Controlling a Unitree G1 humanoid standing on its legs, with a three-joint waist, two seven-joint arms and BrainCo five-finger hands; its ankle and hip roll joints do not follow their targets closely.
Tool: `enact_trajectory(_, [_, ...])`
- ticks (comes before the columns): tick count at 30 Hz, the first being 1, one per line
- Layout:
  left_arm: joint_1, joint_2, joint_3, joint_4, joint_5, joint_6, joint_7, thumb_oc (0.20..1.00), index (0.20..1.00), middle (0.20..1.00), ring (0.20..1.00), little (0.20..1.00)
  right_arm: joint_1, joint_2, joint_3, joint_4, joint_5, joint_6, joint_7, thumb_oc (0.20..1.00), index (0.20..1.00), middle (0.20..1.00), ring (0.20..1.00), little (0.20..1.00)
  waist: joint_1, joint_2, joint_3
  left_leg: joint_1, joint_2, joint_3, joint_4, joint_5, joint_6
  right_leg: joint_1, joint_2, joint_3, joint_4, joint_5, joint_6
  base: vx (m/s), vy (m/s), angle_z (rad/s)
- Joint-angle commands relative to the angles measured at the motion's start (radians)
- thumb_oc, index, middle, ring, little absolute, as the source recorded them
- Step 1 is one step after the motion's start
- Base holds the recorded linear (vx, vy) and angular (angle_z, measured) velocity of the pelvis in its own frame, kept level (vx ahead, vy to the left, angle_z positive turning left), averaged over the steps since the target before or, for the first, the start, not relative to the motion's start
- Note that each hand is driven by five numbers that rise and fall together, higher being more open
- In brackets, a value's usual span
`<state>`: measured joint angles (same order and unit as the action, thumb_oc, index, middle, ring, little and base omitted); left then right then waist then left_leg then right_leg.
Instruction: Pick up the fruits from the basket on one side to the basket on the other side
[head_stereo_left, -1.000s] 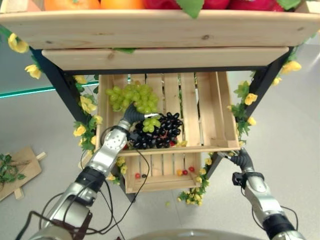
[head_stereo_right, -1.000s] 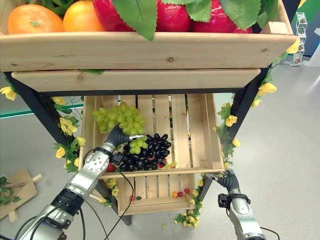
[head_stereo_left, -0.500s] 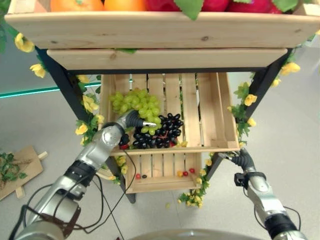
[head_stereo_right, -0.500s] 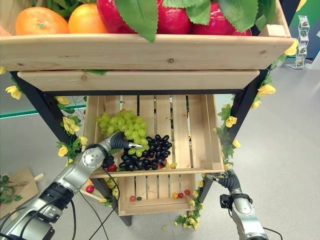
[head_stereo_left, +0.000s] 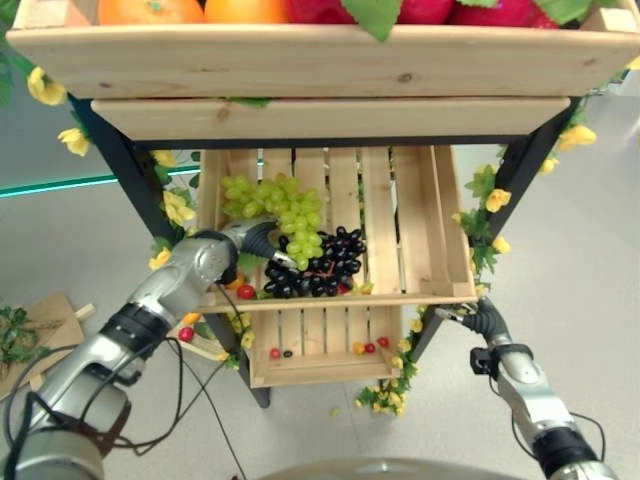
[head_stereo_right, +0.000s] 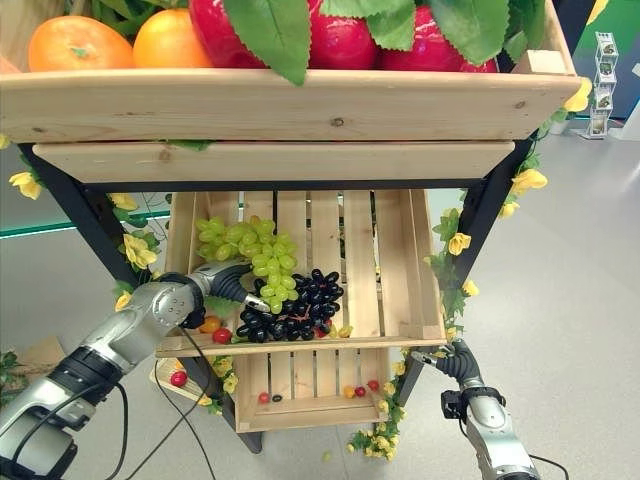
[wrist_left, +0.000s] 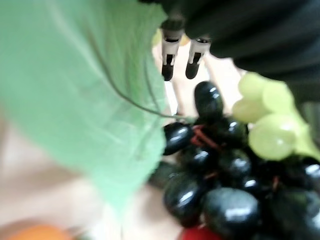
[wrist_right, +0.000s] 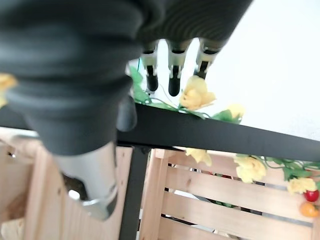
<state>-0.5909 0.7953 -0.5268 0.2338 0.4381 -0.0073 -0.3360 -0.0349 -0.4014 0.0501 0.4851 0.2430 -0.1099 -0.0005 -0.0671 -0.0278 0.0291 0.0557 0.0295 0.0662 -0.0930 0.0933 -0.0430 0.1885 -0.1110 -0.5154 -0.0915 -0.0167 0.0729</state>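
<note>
Task looks early, w/ nothing carried across yet, judging by how things lie. The middle crate (head_stereo_left: 440, 230) has all its fruit on the robot's left side: green grapes (head_stereo_left: 280, 205) toward the back-left, black grapes (head_stereo_left: 315, 265) piled in front of them, plus a small red fruit (head_stereo_left: 246, 292) and an orange one by the front rail; the right half of the crate is bare slats. The left hand (head_stereo_right: 232, 285) is reaching in from the left, at the seam where the green bunch droops onto the black one. In the left wrist view its fingers (wrist_left: 169, 60) point out roughly straight over the black grapes, w/ a green leaf (wrist_left: 75, 85) blocking much of the frame, so probably not closed on anything, though the thumb is hidden and I can't be sure. The right hand (head_stereo_left: 478, 320) hangs idle by the stand's right leg (wrist_right: 200, 135), fingers relaxed and straight, holding nothing. Left to do: draw the open left hand back out of the crate, leaving the bunches there.
</note>
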Motion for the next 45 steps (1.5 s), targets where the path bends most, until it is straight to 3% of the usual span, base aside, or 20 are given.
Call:
enact_trajectory(1, [-0.144, 0.116, 0.068, 0.058, -0.057, 0.012, 0.035, 1.000, 1.000, 1.000, 1.000, 1.000, -0.059, 0.003, -0.017, -0.048, -0.010, -0.048, 0.034, 1.000, 1.000, 1.000, 1.000, 1.000, 0.077, -0.011, 0.005, 0.061, 0.013, 0.007, 0.016, -0.092, -0.036, -0.031, -0.080, -0.028, 0.008, 0.094, 0.096, 0.00, 0.000, 0.00])
enact_trajectory(8, [-0.070, 0.247, 0.181, -0.138, -0.164, -0.032, 0.057, 1.000, 1.000, 1.000, 1.000, 1.000, -0.038, 0.018, -0.048, -0.047, -0.011, -0.054, 0.032, 1.000, 1.000, 1.000, 1.000, 1.000, 0.093, -0.010, 0.004, 0.065, 0.014, 0.001, 0.016, -0.097, -0.039, -0.026, -0.076, -0.032, 0.009, 0.090, 0.096, 0.00, 0.000, 0.00])
enact_trajectory(11, [0.062, 0.294, 0.316, -0.264, -0.179, -0.047, 0.065, 1.000, 1.000, 1.000, 1.000, 1.000, -0.026, 0.027, -0.081, -0.044, -0.012, -0.056, 0.033, 1.000, 1.000, 1.000, 1.000, 1.000, 0.109, -0.011, 0.005, 0.064, 0.014, -0.006, 0.016, -0.098, -0.039, -0.025, -0.077, -0.031, 0.009, 0.088, 0.095, 0.00, 0.000, 0.00])
enact_trajectory(16, [0.232, 0.298, 0.482, -0.384, -0.181, -0.071, 0.091, 1.000, 1.000, 1.000, 1.000, 1.000, -0.006, 0.035, -0.107, -0.056, -0.019, -0.058, 0.028, 1.000, 1.000, 1.000, 1.000, 1.000, 0.121, -0.010, 0.005, 0.065, 0.014, -0.011, 0.016, -0.100, -0.039, -0.022, -0.078, -0.038, 0.008, 0.088, 0.093, 0.01, 0.003, 0.08])
enact_trajectory(21, [0.413, 0.250, 0.646, -0.502, -0.247, -0.097, 0.097, 1.000, 1.000, 1.000, 1.000, 1.000, 0.010, 0.044, -0.142, -0.069, -0.025, -0.058, 0.022, 1.000, 1.000, 1.000, 1.000, 1.000, 0.136, -0.009, 0.009, 0.059, 0.012, -0.020, 0.017, -0.099, -0.039, -0.023, -0.080, -0.045, 0.009, 0.088, 0.090, 0.01, 0.008, 0.04])
enact_trajectory(24, [0.590, 0.145, 0.764, -0.563, -0.405, -0.133, 0.123, 1.000, 1.000, 1.000, 1.000, 1.000, 0.020, 0.052, -0.169, -0.086, -0.024, -0.068, 0.012, 1.000, 1.000, 1.000, 1.000, 1.000, 0.155, -0.007, 0.017, 0.053, 0.008, -0.029, 0.018, -0.098, -0.036, -0.025, -0.081, -0.049, 0.009, 0.091, 0.086, 0.01, 0.014, 0.06])
enact_trajectory(25, [0.593, 0.144, 0.767, -0.565, -0.405, -0.132, 0.122, 1.000, 1.000, 1.000, 1.000, 1.000, 0.020, 0.052, -0.168, -0.086, -0.024, -0.068, 0.012, 1.000, 1.000, 1.000, 1.000, 1.000, 0.153, -0.006, 0.016, 0.052, 0.008, -0.029, 0.018, -0.098, -0.036, -0.025, -0.081, -0.049, 0.009, 0.091, 0.086, 0.01, 0.010, 0.18])
enact_trajectory(27, [0.674, 0.059, 0.803, -0.588, -0.493, -0.160, 0.147, 1.000, 1.000, 1.000, 1.000, 1.000, 0.024, 0.060, -0.181, -0.093, -0.025, -0.077, 0.004, 1.000, 1.000, 1.000, 1.000, 1.000, 0.166, -0.008, 0.022, 0.048, 0.007, -0.035, 0.020, -0.097, -0.034, -0.027, -0.083, -0.053, 0.009, 0.091, 0.085, 0.01, 0.007, 0.19])
enact_trajectory(29, [0.771, -0.110, 0.832, -0.603, -0.616, -0.207, 0.182, 1.000, 1.000, 1.000, 1.000, 1.000, 0.043, 0.066, -0.192, -0.115, -0.020, -0.098, -0.001, 1.000, 1.000, 1.000, 1.000, 1.000, 0.176, -0.010, 0.028, 0.039, 0.004, -0.045, 0.026, -0.097, -0.031, -0.028, -0.085, -0.056, 0.009, 0.090, 0.081, 0.00, 0.000, 0.00])
enact_trajectory(31, [0.799, -0.151, 0.838, -0.602, -0.637, -0.223, 0.174, 1.000, 1.000, 1.000, 1.000, 1.000, 0.053, 0.070, -0.198, -0.120, -0.019, -0.105, -0.003, 1.000, 1.000, 1.000, 1.000, 1.000, 0.178, -0.010, 0.031, 0.035, 0.003, -0.047, 0.028, -0.097, -0.031, -0.029, -0.085, -0.058, 0.009, 0.090, 0.080, 0.00, 0.005, 0.14])
enact_trajectory(32, [0.827, -0.219, 0.851, -0.601, -0.711, -0.254, 0.154, 1.000, 1.000, 1.000, 1.000, 1.000, 0.066, 0.079, -0.217, -0.128, -0.009, -0.118, -0.001, 1.000, 1.000, 1.000, 1.000, 1.000, 0.182, -0.014, 0.034, 0.031, 0.002, -0.051, 0.030, -0.097, -0.031, -0.031, -0.087, -0.059, 0.008, 0.089, 0.079, 0.01, 0.007, 0.17])
enact_trajectory(34, [0.840, -0.301, 0.850, -0.564, -0.793, -0.255, 0.139, 1.000, 1.000, 1.000, 1.000, 1.000, 0.081, 0.087, -0.222, -0.132, -0.001, -0.130, -0.001, 1.000, 1.000, 1.000, 1.000, 1.000, 0.188, -0.017, 0.033, 0.027, 0.000, -0.055, 0.035, -0.098, -0.031, -0.032, -0.089, -0.062, 0.008, 0.089, 0.078, 0.02, 0.001, 0.16])
enact_trajectory(40, [0.883, -0.382, 0.859, -0.495, -0.835, -0.282, 0.104, 1.000, 1.000, 1.000, 1.000, 1.000, 0.104, 0.101, -0.251, -0.127, 0.016, -0.154, -0.003, 1.000, 1.000, 1.000, 1.000, 1.000, 0.204, -0.028, 0.031, 0.016, -0.003, -0.063, 0.046, -0.102, -0.033, -0.030, -0.091, -0.072, 0.008, 0.088, 0.077, 0.01, -0.003, 0.05])
enact_trajectory(45, [0.888, -0.465, 0.829, -0.306, -0.871, -0.305, 0.096, 1.000, 1.000, 1.000, 1.000, 1.000, 0.120, 0.114, -0.276, -0.139, 0.035, -0.174, -0.009, 1.000, 1.000, 1.000, 1.000, 1.000, 0.222, -0.040, 0.031, 0.002, -0.007, -0.075, 0.060, -0.106, -0.033, -0.035, -0.095, -0.080, 0.008, 0.091, 0.078, 0.01, 0.001, 0.06])
